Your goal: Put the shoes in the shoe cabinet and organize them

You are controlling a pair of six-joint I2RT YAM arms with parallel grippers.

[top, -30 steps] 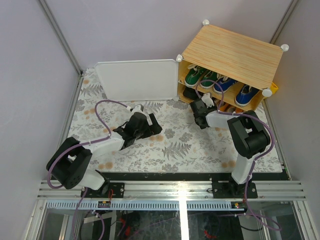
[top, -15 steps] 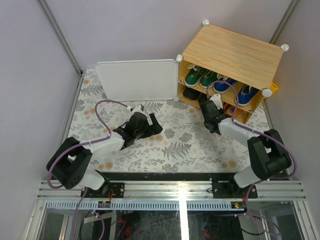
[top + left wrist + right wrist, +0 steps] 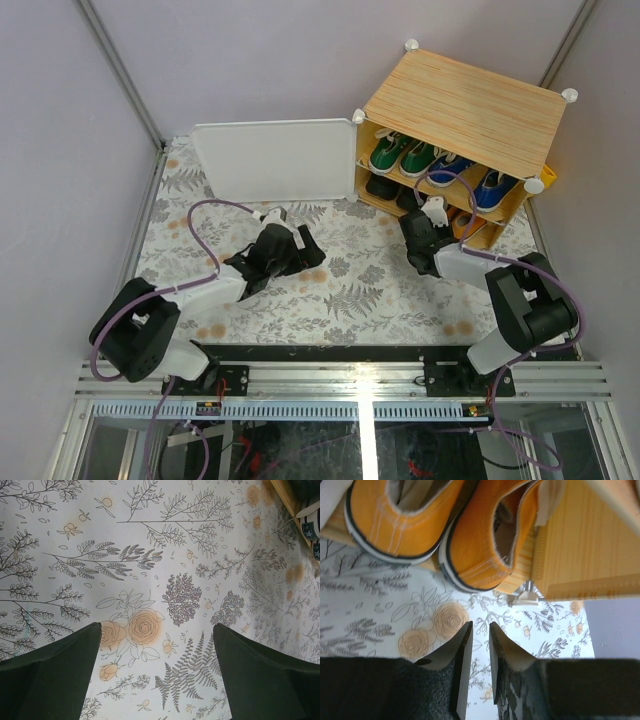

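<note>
The shoe cabinet [image 3: 465, 105] stands at the back right with its white door [image 3: 275, 160] swung open to the left. Green shoes [image 3: 400, 153] and blue shoes [image 3: 470, 180] sit on the upper shelf. Black shoes [image 3: 385, 187] and orange shoes [image 3: 465, 222] sit on the lower one. My right gripper [image 3: 437, 214] hovers low just in front of the orange pair [image 3: 485, 540]. Its jaws [image 3: 480, 627] are a narrow gap apart with nothing between them. My left gripper [image 3: 310, 250] rests wide open and empty over the floral mat [image 3: 156, 627].
A white corner knob [image 3: 526, 597] of the cabinet sits on the mat just ahead of my right fingertips. The cabinet's wooden side panel [image 3: 580, 540] rises to the right of the orange shoes. Grey walls close in the mat [image 3: 350, 290] on three sides.
My right gripper has shifted rightward along the cabinet's front, from the black shoes to the orange pair, and its elbow swung out to the right. The left arm has not moved.
</note>
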